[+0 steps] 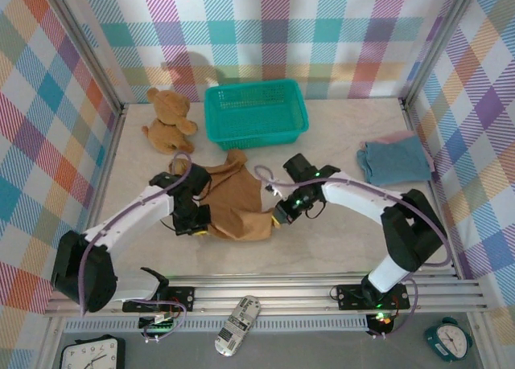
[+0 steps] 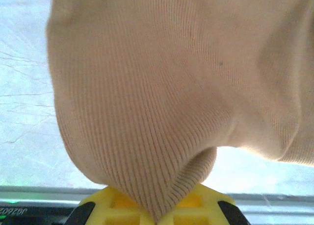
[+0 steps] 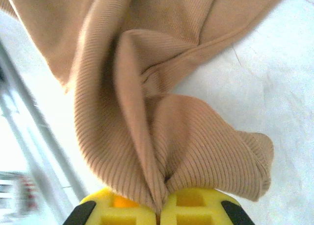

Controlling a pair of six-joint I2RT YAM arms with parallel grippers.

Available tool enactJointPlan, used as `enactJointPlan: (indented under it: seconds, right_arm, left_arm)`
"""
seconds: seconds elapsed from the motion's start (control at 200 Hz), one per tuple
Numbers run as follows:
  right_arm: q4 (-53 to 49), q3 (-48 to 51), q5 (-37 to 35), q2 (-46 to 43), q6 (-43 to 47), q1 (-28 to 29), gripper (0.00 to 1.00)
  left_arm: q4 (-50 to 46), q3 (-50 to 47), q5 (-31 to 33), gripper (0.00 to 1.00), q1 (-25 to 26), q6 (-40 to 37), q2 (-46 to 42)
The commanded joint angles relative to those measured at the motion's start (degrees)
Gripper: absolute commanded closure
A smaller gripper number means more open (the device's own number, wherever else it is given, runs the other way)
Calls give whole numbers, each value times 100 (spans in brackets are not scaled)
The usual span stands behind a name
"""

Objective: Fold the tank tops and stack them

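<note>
no text is legible; the teal clock's (image 1: 447, 339) dial is too small.

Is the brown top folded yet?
Not folded: brown top lies rumpled, near edge pinched by left claw and right claw.

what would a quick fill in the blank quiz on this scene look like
1. The tank top pinched by the left claw and right claw is coloured ___.
2. The teddy bear sits to the ___ of the teal basket.
3. The folded blue tank top lies to the ___ of that basket.
Missing: brown; left; right.
</note>
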State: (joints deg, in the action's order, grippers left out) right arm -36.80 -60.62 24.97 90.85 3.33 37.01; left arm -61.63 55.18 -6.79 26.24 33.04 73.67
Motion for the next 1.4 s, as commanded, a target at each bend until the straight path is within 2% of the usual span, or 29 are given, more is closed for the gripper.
enactJointPlan:
  seconds: [0.0,0.125,0.215,0.325,0.375,0.45,0.57,0.62,0.745,0.785,0.87,0.99,1.08,1.19,1.395]
  right_arm:
    - [-1513,-414,1022,-371,-1518,-256,98]
    - [-2904,-633,1527,-302,-1682,-442,98]
    - [-3552,-848,1288,171,-1350,-471,98]
    - [-2912,-1149,1104,975,-1309,-543,92]
    - [-2634,-1473,1054,1454,-1325,-564,83]
    - [-2352,-2070,1145,2135,-1378,-564,76]
    - [-1901,-2680,908,2710,-1545,-573,69]
    - [-1704,-2842,797,2826,-1582,-572,69]
    - [-1297,-2543,52,2322,-1325,-564,61]
    - [-1081,-2172,-208,1980,-1213,-564,60]
    - [-536,-1205,-605,1095,-1005,-560,51]
    - [-345,-259,-852,321,-875,-563,50]
    - [-696,-54,-1092,391,-1106,-577,52]
    - [-165,-24,-1037,540,-1454,-590,53]
    - [1,-562,-1258,1199,-836,-613,52]
  left_arm:
    - [-1064,488,60,100,-475,-379,-290]
    - [-1325,891,156,100,-1109,-947,-99]
    - [-1106,975,85,100,-1360,-1219,228]
    - [-445,777,-231,100,-1499,-1355,815]
    - [-200,782,-160,100,-1512,-1413,1086]
    - [74,899,-22,100,-1575,-1462,1474]
    - [238,1101,73,100,-1612,-1477,1946]
    - [280,1126,98,100,-1646,-1460,2100]
    - [309,1130,277,100,-1705,-1532,2387]
    - [325,1122,305,100,-1718,-1550,2442]
    - [362,1091,342,100,-1783,-1613,2565]
    - [406,1056,279,100,-1891,-1716,2704]
    - [373,1125,274,100,-1946,-1782,2785]
    - [330,1220,252,100,-1976,-1865,2856]
    - [197,1390,266,100,-2021,-1961,2855]
